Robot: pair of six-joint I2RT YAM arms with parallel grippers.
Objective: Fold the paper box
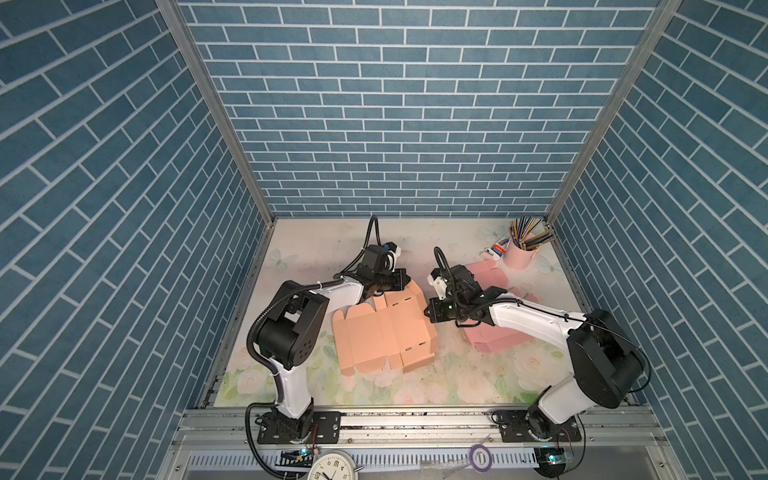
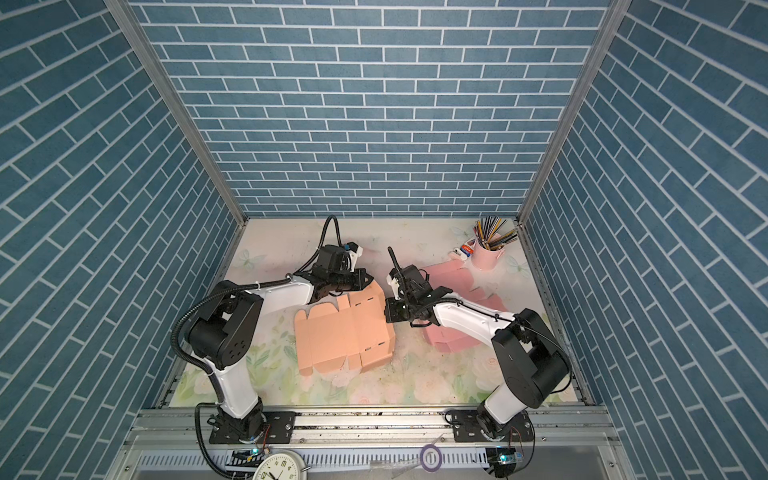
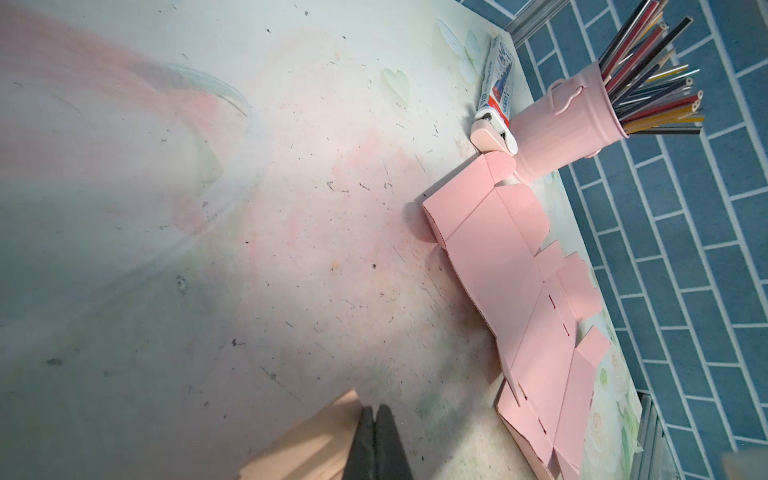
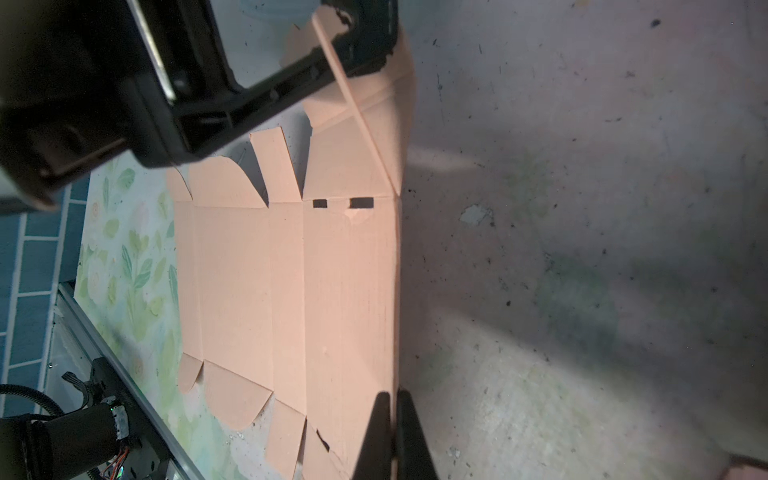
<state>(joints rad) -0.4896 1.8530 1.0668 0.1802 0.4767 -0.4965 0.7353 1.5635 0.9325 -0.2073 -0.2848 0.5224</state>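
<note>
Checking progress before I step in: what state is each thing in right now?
peach box: mostly flat, one edge panel lifted.
left gripper: shut on peach box's far corner flap.
right gripper: shut on peach box's lifted edge.
pink box blank: flat, unfolded.
pencil cup: upright, full of pencils.

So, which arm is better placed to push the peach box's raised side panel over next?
Right, probably. The right gripper is shut on the long raised edge of the paper box, so it can likely swing that panel. The left gripper pinches only the far corner flap, better as an anchor.
</note>
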